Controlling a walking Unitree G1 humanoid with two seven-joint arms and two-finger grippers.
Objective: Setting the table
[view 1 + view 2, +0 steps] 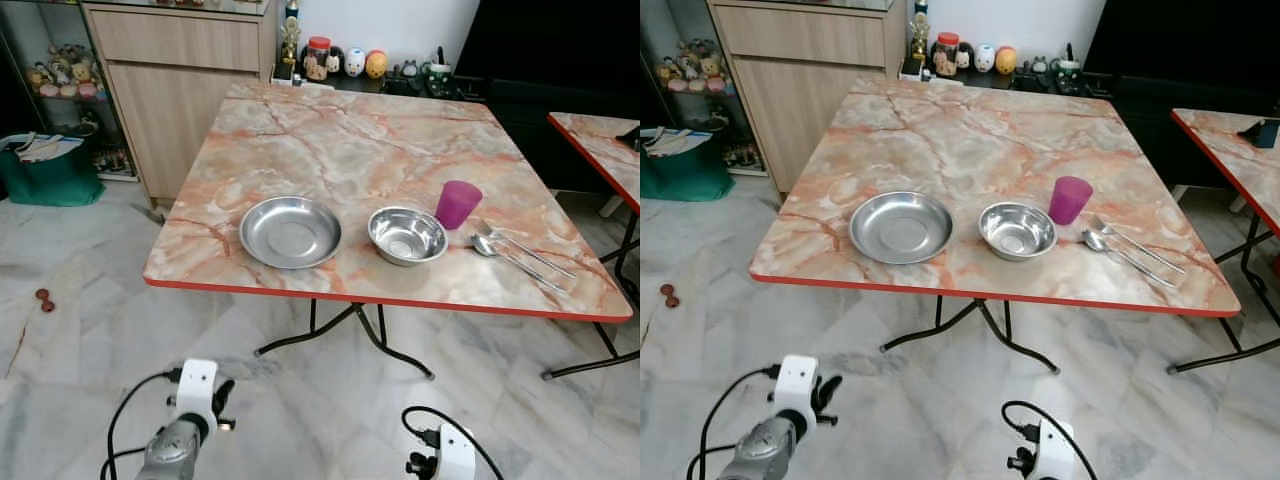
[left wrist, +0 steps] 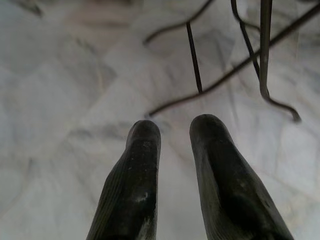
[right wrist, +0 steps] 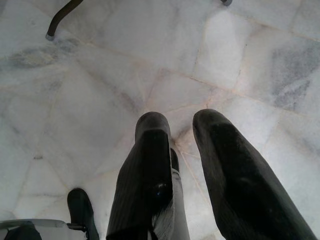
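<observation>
On the marble-patterned table, near its front edge, a steel plate lies left of a steel bowl. A purple cup stands upright just right of the bowl. Beside the cup lie a spoon and a fork, side by side. Both arms hang low in front of the table, above the floor: the left arm and the right arm. My left gripper is open over the marble floor, with nothing between its fingers. My right gripper is also open and holds nothing.
The table's black folding legs stand on the marble floor ahead. A wooden cabinet and a green bag are at the left. A second table is at the right. Jars and figurines line the back.
</observation>
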